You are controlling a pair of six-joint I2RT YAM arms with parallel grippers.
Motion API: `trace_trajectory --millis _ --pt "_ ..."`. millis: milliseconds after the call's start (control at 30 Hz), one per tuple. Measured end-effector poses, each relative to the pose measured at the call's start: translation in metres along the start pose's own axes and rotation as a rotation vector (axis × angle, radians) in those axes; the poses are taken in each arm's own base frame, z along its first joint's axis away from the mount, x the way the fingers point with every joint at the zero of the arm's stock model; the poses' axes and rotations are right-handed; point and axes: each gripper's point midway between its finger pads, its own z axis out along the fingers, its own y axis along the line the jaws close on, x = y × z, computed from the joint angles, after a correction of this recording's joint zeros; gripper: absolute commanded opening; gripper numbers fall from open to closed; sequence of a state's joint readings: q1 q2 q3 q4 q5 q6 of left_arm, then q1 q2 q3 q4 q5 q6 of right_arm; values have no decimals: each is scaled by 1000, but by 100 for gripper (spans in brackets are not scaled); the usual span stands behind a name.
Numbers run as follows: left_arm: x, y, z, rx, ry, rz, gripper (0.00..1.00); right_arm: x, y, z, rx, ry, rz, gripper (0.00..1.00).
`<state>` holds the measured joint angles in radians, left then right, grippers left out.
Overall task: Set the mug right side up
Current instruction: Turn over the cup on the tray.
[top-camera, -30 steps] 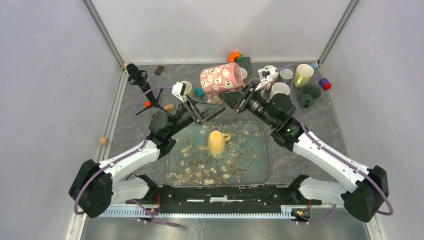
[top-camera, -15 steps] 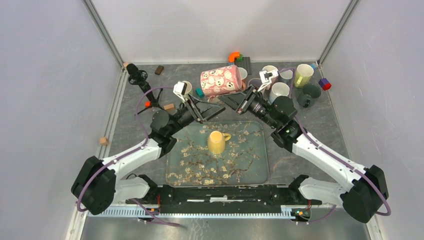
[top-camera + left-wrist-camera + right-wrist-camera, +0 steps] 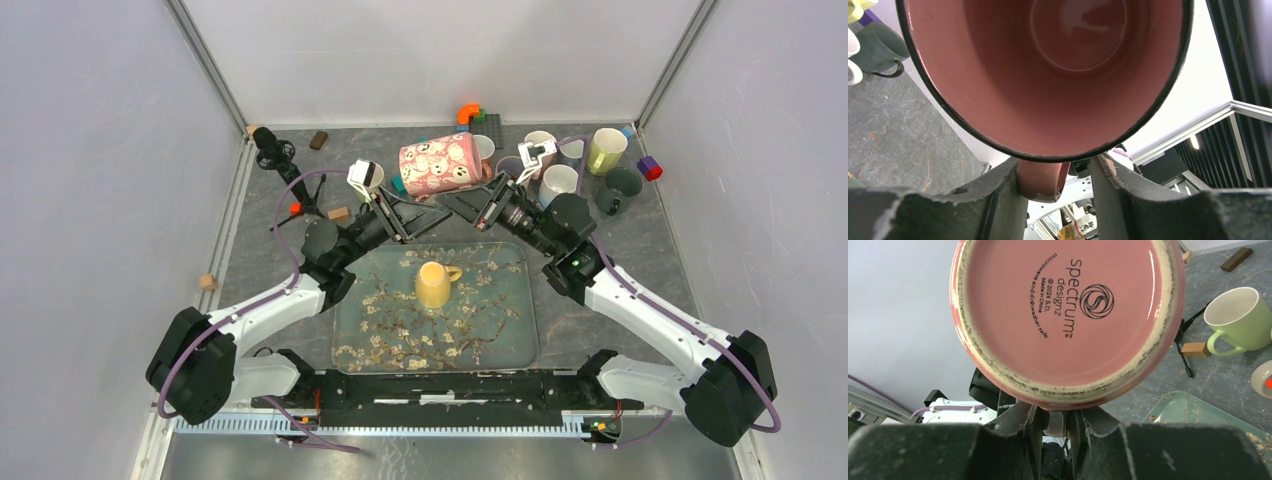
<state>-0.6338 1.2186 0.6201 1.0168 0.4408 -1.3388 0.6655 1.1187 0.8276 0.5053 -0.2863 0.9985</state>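
Two things sit closest to the arm bases: a floral tray [image 3: 500,335] and the yellow mug [image 3: 433,285] standing on it, handle pointing right; just past the tray's far edge both arms meet under the pink mug [image 3: 438,165], which is up in the air on its side, mouth toward the left arm, base toward the right one; right hand [image 3: 1054,415] is clamped narrow on the mug's handle; left hand [image 3: 1055,165] has its fingers [image 3: 993,200] either side of that same handle, one right against it and a gap on the other side, so half-wide and not gripping; only the overhead view shows the white cartoon faces on the outside; left wrist cam looks straight into the reddish-brown inside with its black rim; right wrist cam gets the pink base with the "spectrum designz" print, plus a pale green mug [image 3: 1243,317] and a wooden block [image 3: 1194,349] on the table [image 3: 650,250] behind; back right there's a bunch of mugs, including a lime mug [image 3: 607,150] and a dark green mug [image 3: 622,187]; an orange piece [image 3: 467,112] sits at the back edge; the table is dark grey, stone-look; plain white walls, aluminium corner posts.
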Motion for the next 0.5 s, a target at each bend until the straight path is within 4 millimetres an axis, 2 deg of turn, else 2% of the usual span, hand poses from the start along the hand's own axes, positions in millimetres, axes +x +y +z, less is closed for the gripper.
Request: trace_trajectory --millis 167,300,500 --pt "0 -4 0 12 10 6 45 -2 6 -1 -30 2 10 0" --pt "0 -6 0 17 15 8 37 -3 9 -1 -51 6 23 0" --pt "1 -9 0 28 24 14 10 -2 13 -1 -75 11 47 0"
